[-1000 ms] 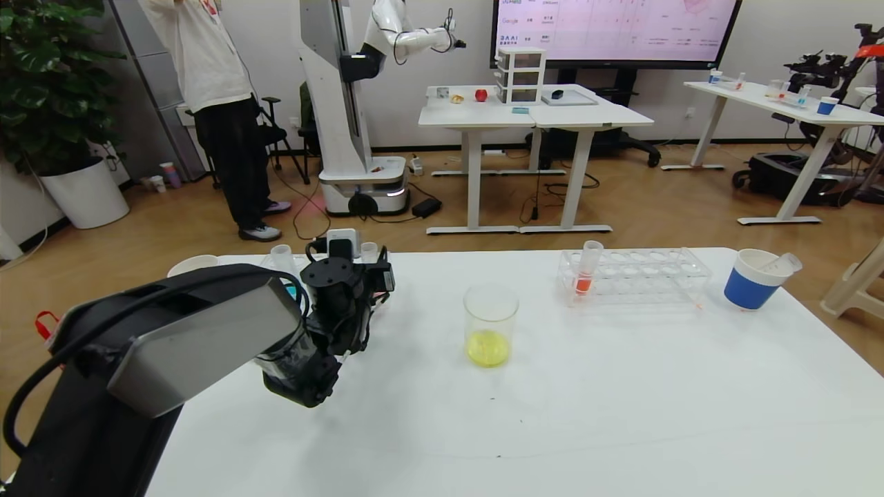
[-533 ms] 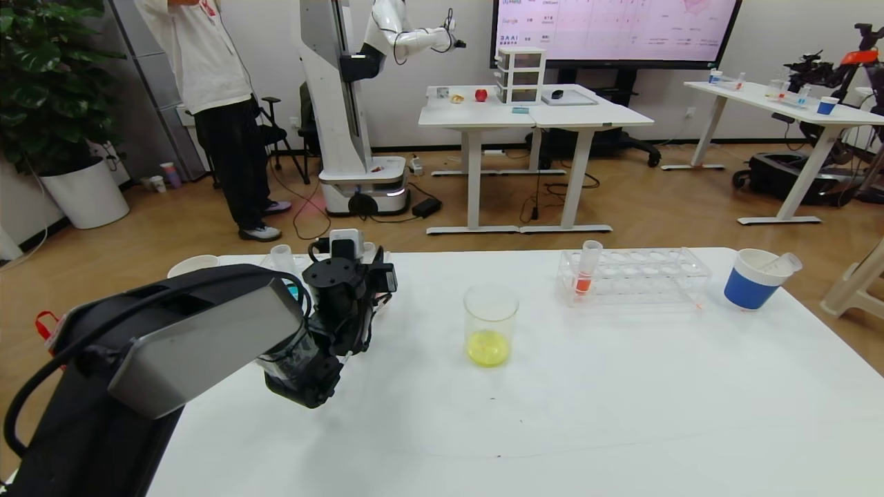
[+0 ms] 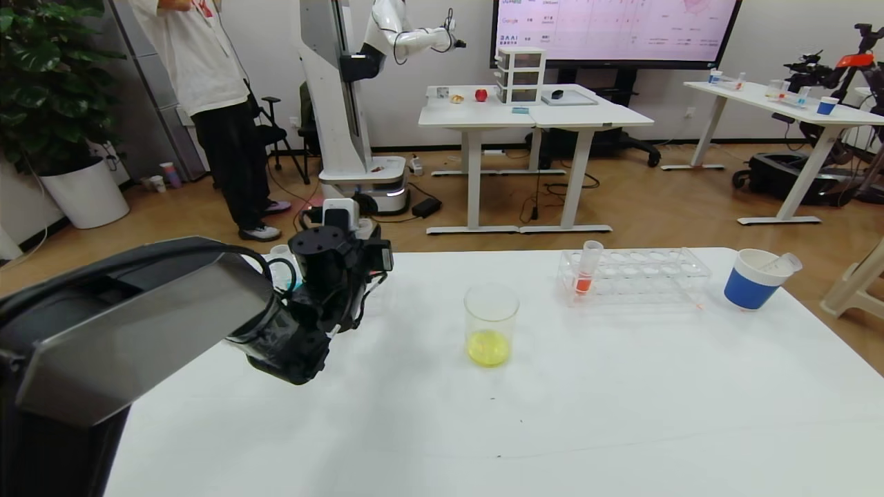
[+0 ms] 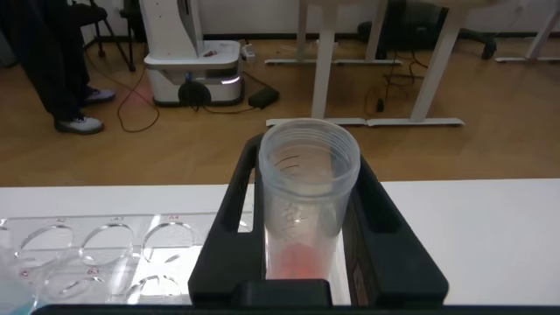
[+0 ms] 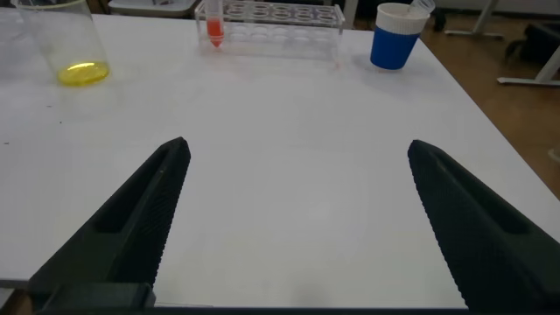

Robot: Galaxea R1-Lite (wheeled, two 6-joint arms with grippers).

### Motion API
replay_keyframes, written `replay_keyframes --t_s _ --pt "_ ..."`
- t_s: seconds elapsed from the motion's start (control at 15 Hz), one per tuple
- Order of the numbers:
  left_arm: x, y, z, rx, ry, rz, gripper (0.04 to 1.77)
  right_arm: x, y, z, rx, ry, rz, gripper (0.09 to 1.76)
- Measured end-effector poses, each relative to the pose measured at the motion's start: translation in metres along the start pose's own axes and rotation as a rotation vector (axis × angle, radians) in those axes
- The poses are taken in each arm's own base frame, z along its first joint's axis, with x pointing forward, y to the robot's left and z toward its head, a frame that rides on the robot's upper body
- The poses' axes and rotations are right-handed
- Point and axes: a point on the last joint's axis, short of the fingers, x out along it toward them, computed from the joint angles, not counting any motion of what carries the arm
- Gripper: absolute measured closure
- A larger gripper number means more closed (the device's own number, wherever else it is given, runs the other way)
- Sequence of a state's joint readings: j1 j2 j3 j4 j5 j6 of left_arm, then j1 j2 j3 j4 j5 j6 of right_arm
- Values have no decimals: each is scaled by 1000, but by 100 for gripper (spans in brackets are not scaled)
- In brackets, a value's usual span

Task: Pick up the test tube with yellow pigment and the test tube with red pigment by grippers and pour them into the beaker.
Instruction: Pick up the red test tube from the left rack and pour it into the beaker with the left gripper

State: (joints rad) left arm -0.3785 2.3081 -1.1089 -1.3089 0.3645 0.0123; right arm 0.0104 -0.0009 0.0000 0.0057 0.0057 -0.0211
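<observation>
My left gripper [image 3: 340,266] is over the table's far left, shut on a clear test tube with red pigment [image 4: 308,197] at its bottom; the tube stands upright between the black fingers [image 4: 234,206]. The beaker [image 3: 491,333] stands mid-table, right of this gripper, with yellow liquid in its bottom; it also shows in the right wrist view [image 5: 66,44]. A second red tube [image 3: 588,268] stands in the right rack [image 3: 642,276]. The test tube with yellow pigment is out of view. My right gripper [image 5: 297,149] is open and empty over bare table near the front.
A blue-and-white paper cup [image 3: 754,279] with an empty tube in it stands at the far right. A clear rack [image 4: 87,258] lies beside the left gripper. A person and other tables stand beyond the far edge.
My left arm has risen and drawn slightly left, lifting the red tube with it. The beaker, right rack and cup have not moved.
</observation>
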Motion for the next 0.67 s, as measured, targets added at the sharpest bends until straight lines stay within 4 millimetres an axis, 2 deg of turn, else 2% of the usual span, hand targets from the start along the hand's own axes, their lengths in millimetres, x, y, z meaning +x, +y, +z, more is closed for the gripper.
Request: replay_keyframes --t_s 0.13,0.33,0.67 --pt "-1 1 15 -10 -30 0 131 0 0 0 0 0 0 11" --pt "-3 0 25 3 -50 -27 131 0 0 0 0 0 0 11" --pt "-9 -10 36 134 -91 -373 131 0 0 0 0 0 0 11"
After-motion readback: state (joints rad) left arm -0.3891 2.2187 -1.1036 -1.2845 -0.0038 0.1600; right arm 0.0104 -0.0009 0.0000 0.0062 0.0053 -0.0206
